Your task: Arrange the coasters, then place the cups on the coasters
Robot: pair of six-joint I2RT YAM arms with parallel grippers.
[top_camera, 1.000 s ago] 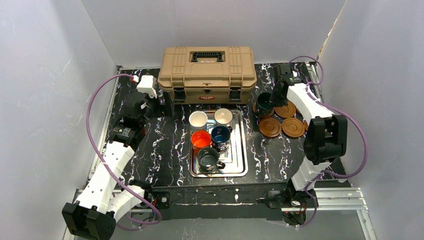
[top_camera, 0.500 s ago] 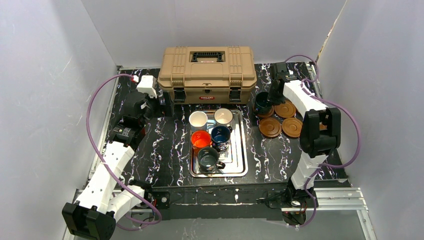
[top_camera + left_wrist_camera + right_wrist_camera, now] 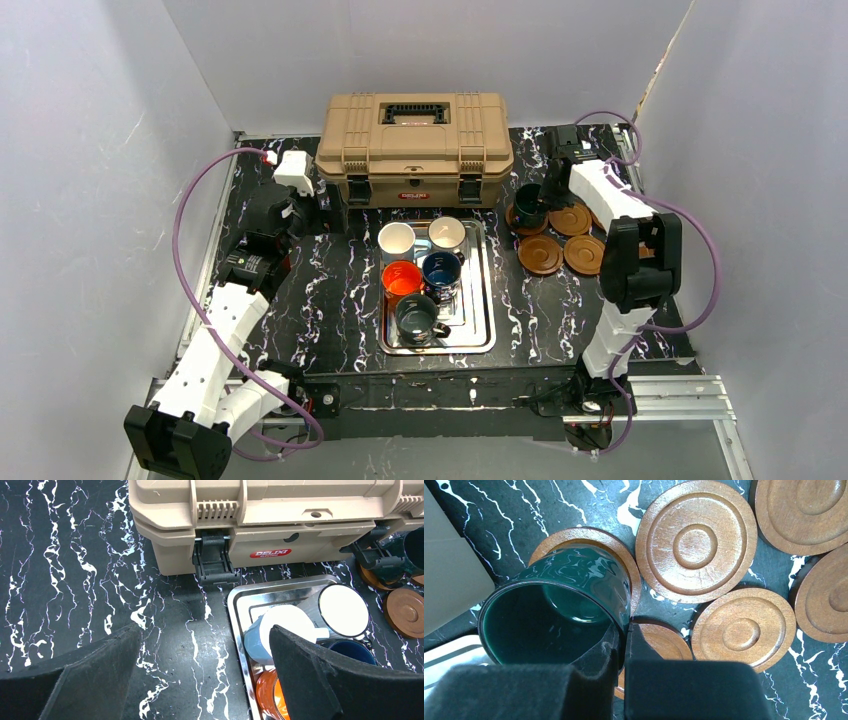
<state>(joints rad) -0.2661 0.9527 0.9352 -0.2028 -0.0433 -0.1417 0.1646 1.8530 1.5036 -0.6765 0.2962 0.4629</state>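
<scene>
Black marbled desk [image 3: 330, 285]: coasters [image 3: 541, 255] right by R tool [image 3: 624, 642]; steel tray [image 3: 487, 300] & toolbox [image 3: 415, 135] to its left.

A: Any txt readable?
B: One brand only. Red label [image 3: 270, 553] on front wall of the tan toolbox [image 3: 300, 510], white caps: "DELIXI". Left wrist view, approx 1 o'clock from frame ctr.
A: Where on the box exactly?
B: Btwn the two black latches [image 3: 215, 562], below the lid seam. It's at 12 o'clock from the nearer cream-white cup [image 3: 280, 630] on the steel tray [image 3: 239, 600].
A: Anything under the brand?
B: A smaller white line beneath it, too small to read.
A: Top view?
B: Same red label [image 3: 413, 196] on the box front, 12 o'clock of the tray, but the letters are a blur there.
A: Right wrist view?
B: No legible txt.
</scene>
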